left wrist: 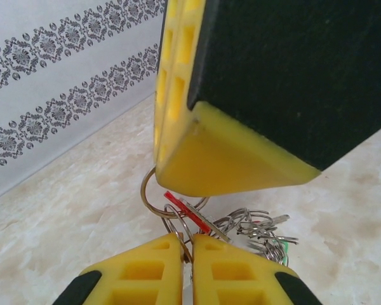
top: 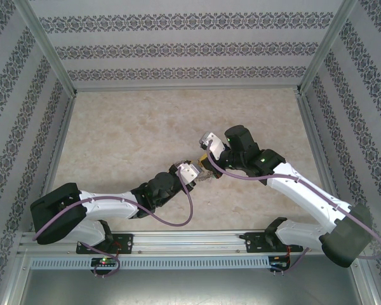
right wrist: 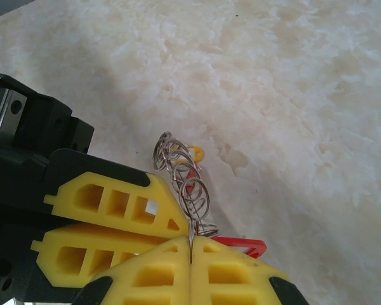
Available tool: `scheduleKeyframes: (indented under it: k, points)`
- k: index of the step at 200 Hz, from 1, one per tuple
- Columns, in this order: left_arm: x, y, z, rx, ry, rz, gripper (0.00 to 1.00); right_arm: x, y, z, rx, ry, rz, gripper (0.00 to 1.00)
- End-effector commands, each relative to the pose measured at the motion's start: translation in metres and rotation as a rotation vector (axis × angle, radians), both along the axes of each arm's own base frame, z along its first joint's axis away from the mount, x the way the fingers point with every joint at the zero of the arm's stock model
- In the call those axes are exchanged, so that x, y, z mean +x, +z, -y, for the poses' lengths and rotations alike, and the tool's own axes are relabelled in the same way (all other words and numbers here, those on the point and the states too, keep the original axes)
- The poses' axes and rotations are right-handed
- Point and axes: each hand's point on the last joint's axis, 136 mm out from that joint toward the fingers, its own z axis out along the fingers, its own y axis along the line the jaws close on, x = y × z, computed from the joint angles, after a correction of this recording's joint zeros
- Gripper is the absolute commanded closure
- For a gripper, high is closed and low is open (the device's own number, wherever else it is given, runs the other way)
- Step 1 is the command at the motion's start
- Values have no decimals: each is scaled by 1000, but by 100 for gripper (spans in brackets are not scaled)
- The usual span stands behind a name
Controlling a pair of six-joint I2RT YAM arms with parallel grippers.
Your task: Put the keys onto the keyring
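Note:
Both grippers meet over the middle of the table. My right gripper (top: 206, 162) (right wrist: 190, 243) is shut on the thin silver rim of the keyring (left wrist: 143, 192), whose fringe of small rings (right wrist: 190, 190) (left wrist: 257, 229) hangs over the marble. My left gripper (top: 197, 173) (left wrist: 186, 240) is shut on a small silver ring beside a red-tagged key (left wrist: 181, 202) (right wrist: 244, 244). A yellow tag (right wrist: 196, 153) and a green tag (left wrist: 284, 246) poke out of the bundle. The right gripper's yellow finger (left wrist: 228, 159) hides the hoop's top in the left wrist view.
The marble table (top: 133, 133) is enclosed by patterned walls (top: 178, 47) and metal frame posts (top: 47, 47). The left gripper's fingers (right wrist: 114, 210) crowd in close beside my right fingers.

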Motion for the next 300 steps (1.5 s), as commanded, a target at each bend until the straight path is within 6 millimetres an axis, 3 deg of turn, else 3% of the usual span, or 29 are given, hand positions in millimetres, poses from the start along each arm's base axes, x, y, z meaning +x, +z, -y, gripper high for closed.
scheduleKeyframes:
  k: [1,23,63,129,206,234,265,300]
  points:
    - [3,22,3,-40,19,49,94,-1,19,-5,51,19,10,100]
    - [3,22,2,-32,27,53,100,-2,18,-5,50,22,9,100]
    - [4,22,1,-30,31,61,100,-3,17,-2,37,15,10,100]
    - [1,23,-3,-72,5,85,100,25,-10,20,-61,-167,-122,100]
    - [16,-22,-5,-65,57,23,100,18,-18,14,-14,-133,-205,100]
    - [18,-23,-5,-71,66,15,100,14,-14,13,2,-120,-211,100]
    - [10,-14,2,-83,6,26,80,13,-12,13,11,-122,-212,100]
    - [0,-15,9,-89,-64,-13,76,14,-12,14,12,-125,-207,100]
